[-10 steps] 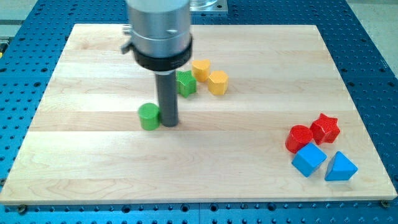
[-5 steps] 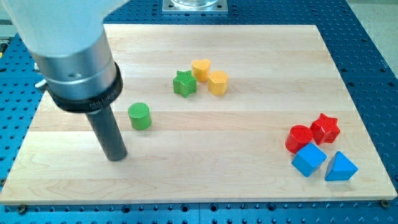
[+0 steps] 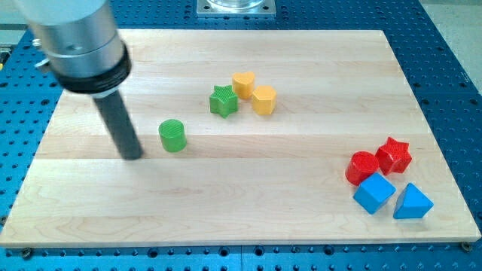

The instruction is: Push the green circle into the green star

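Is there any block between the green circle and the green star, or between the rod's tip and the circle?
Nothing visible blocks either path. My tip is at the view's left of the green circle, bare board between them. The green star lies up-right of the circle, with open board between.

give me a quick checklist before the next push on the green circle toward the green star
1. My tip on the far side of the green circle from the green star: ok, it sits to the view's left and slightly lower.
2. Tip touching the circle: not ok, a gap shows.
3. Path from circle to star free of blocks: ok.
4. Yellow blocks close behind the star: not ok, they touch or nearly touch it.
5. Red and blue blocks out of the way: ok.
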Controlling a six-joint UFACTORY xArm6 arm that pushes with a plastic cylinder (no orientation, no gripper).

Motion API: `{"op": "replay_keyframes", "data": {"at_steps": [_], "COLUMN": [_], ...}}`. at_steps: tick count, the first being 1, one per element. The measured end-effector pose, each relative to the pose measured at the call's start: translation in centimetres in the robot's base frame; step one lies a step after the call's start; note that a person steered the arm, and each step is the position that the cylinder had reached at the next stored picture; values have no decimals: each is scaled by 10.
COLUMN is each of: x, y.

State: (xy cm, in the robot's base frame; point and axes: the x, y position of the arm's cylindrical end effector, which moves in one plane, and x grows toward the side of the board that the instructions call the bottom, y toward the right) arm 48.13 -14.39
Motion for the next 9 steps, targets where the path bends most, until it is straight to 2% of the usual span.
{"op": "replay_keyframes", "data": {"at_steps": [2, 3, 4, 5, 6, 8, 9], "x": [-26, -26, 6, 21, -1, 2, 50], "y": [33, 28, -6, 23, 57, 49, 36]}}
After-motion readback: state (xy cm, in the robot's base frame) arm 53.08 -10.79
